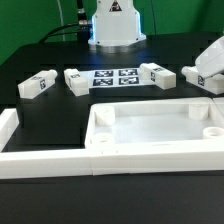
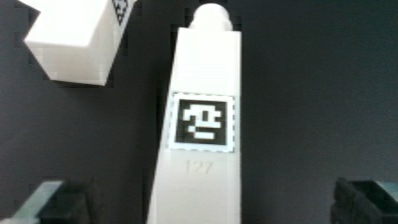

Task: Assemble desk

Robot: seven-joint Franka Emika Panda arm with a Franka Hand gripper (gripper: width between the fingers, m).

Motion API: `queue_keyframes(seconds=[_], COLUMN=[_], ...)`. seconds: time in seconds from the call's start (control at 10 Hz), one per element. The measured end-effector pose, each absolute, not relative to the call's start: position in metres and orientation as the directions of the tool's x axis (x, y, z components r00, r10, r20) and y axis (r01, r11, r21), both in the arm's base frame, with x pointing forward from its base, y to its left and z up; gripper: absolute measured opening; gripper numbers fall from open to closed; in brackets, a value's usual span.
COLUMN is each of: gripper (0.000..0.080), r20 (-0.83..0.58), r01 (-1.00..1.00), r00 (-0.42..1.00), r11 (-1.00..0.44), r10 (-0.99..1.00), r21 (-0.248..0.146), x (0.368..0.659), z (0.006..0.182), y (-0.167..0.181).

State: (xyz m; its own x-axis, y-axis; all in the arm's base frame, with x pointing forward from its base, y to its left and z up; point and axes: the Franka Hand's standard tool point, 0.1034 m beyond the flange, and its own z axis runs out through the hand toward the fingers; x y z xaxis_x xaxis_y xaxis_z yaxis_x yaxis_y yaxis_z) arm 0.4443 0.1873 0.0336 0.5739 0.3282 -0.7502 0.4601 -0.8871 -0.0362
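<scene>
My gripper (image 2: 205,203) hangs wide open over a leg (image 2: 201,120), one finger on either side, holding nothing. The desk top (image 1: 150,135) lies well apart, its sockets empty. I judge this the first leg's pickup: lower, then close squarely.

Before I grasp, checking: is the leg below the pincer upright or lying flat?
Lying flat: the leg shows its long side and tag, under the open pincer.

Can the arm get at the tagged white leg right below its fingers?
Probably yes: the fingers stand open on either side of the tagged leg, nothing lies over it, and the other legs lie apart from it.
</scene>
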Motion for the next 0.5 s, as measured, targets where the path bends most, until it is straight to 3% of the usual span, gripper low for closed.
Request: queue_keyframes(seconds=[0.5], gripper=[0.0649], r20=[-0.773], r01=[0.445], r00=[0.559], r11=[-0.895], r10=[0.300], r21=[-0.026], x=[0.434], z=[0.010], y=[0.181])
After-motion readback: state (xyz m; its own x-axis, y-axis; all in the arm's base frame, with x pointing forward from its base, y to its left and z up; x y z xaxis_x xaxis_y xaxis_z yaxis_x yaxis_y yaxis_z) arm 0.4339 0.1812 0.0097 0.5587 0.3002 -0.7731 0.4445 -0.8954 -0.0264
